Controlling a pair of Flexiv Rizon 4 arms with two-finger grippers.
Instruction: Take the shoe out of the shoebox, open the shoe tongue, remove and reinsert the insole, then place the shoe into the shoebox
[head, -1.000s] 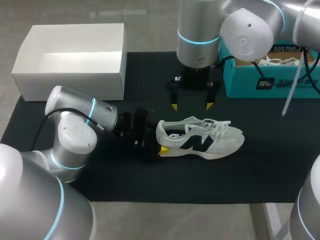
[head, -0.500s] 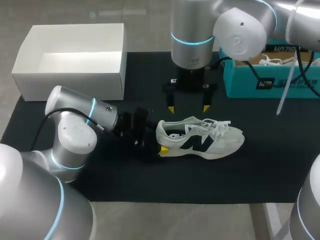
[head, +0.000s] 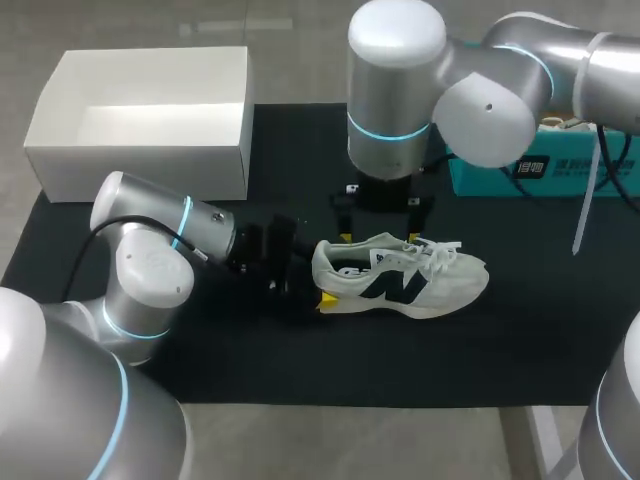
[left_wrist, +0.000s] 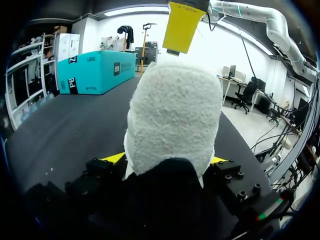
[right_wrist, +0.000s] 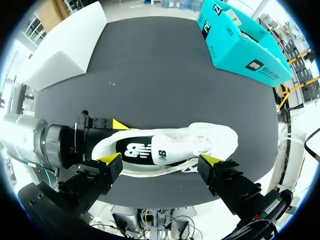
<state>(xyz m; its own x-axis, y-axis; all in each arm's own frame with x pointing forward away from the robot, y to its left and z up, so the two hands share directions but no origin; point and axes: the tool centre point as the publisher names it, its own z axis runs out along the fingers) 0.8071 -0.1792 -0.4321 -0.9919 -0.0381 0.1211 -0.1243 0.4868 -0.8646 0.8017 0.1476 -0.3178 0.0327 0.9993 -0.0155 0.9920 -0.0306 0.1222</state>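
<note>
A white sneaker (head: 405, 278) with a dark logo lies on its sole on the black mat (head: 300, 150), toe to the right. My left gripper (head: 305, 288) is shut on its heel (left_wrist: 175, 115), a yellow tip against each side. My right gripper (head: 378, 236) hangs open just above the shoe's opening, its fingers spread along the shoe's length. The dark insole (right_wrist: 134, 150) shows inside. In the left wrist view one yellow fingertip (left_wrist: 182, 25) of the right gripper stands above the heel. The teal shoebox (head: 545, 165) sits at the back right.
A white open box (head: 140, 110) stands at the back left, partly off the mat. The teal shoebox (right_wrist: 240, 45) holds white paper or laces. Bare mat (right_wrist: 160, 70) lies between the two boxes and in front of the shoe.
My right arm has come forward and down, bringing its open gripper from behind the shoe to just over the shoe's opening. The left arm and the shoe have kept still.
</note>
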